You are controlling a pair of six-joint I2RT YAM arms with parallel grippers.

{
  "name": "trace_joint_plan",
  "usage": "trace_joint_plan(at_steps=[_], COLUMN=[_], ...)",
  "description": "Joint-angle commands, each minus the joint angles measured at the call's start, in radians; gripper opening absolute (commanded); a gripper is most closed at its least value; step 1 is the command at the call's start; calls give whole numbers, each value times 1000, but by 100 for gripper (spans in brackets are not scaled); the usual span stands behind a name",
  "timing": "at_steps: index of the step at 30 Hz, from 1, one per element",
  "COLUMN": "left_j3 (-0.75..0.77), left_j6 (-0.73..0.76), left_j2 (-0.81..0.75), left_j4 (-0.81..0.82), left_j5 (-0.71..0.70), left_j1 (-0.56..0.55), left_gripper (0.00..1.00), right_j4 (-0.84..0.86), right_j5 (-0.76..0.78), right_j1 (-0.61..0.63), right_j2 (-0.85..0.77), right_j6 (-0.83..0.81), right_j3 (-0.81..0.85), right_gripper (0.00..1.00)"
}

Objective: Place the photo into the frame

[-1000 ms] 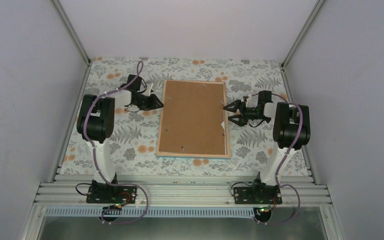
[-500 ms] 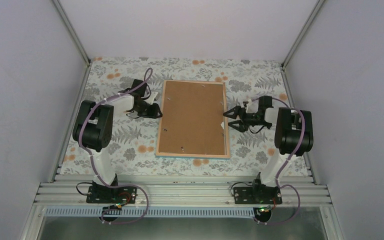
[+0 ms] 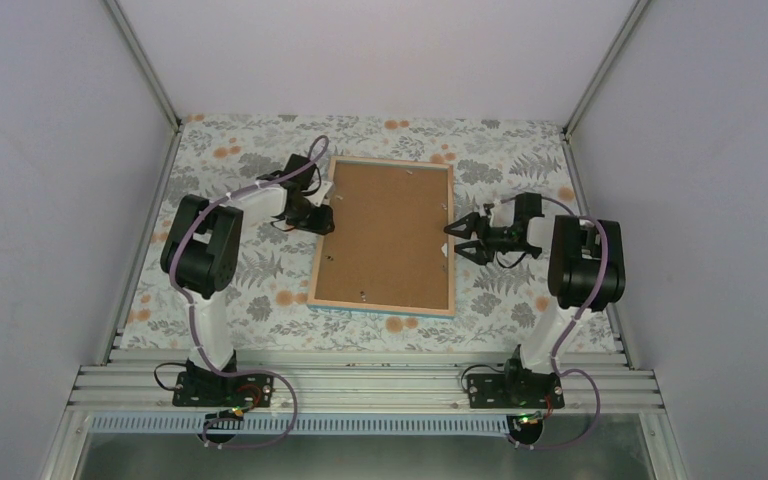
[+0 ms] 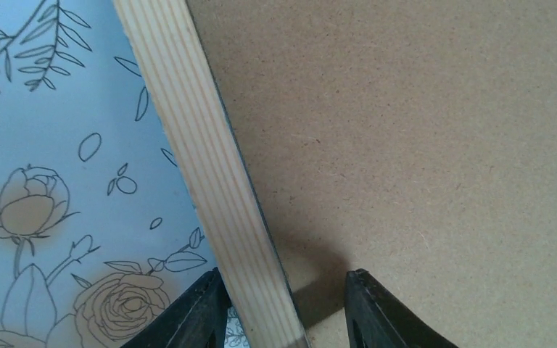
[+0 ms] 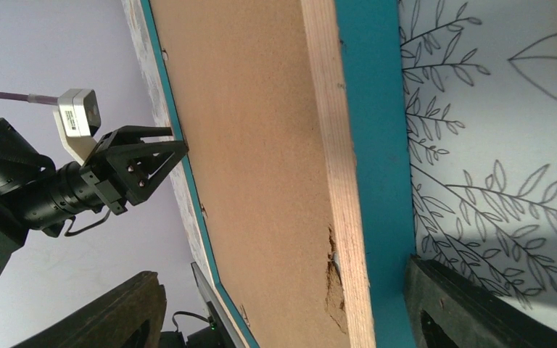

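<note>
The frame (image 3: pixel 380 308) lay back-side up on the floral-patterned surface (image 3: pixel 250 275), roughly midway between the two arms. Its near short edge showed light wood with a sliver of turquoise beneath it. A plain brown backing board (image 3: pixel 385 235) filled the frame inside the wooden edges. Farther along, about halfway up the frame's right long edge, the right claw (image 3: pixel 453 240) stood released. Its fingers were spread wide, one over the board and the other over the cloth outside the frame. In its wrist view the wooden edge and the turquoise rim ran between them, and I could not tell whether either finger touched the frame. A little farther still, at the frame's left long edge toward the far corner, the left claw (image 3: pixel 327 220) straddled the wooden edge, released too. One finger sat just beside the wood on the outside, and the other stood apart from it over the board.
</note>
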Motion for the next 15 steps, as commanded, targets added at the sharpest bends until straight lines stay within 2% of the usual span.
trace_joint_plan(at_steps=[1,2,5,8,10,15], left_j3=[-3,-4,-19,-42,-56,-92], left_j6=[16,22,39,98,144,308], left_j2=[47,28,-59,-171,-252,-431], left_j4=[-45,-39,9,71,107,159], left_j5=[-60,-59,-57,-64,-69,-36], left_j1=[-21,-17,-2,-1,2,4], left_gripper=[43,46,67,97,100,100], right_j4=[-72,-87,-101,-115,-125,-203], right_j5=[63,74,112,183,231,328], right_j1=[44,40,21,19,20,58], right_j2=[43,33,-19,-98,-145,-231], right_j6=[-26,-43,-101,-211,-297,-489], right_j3=[4,16,62,142,187,333], right_gripper=[83,83,84,93,100,100])
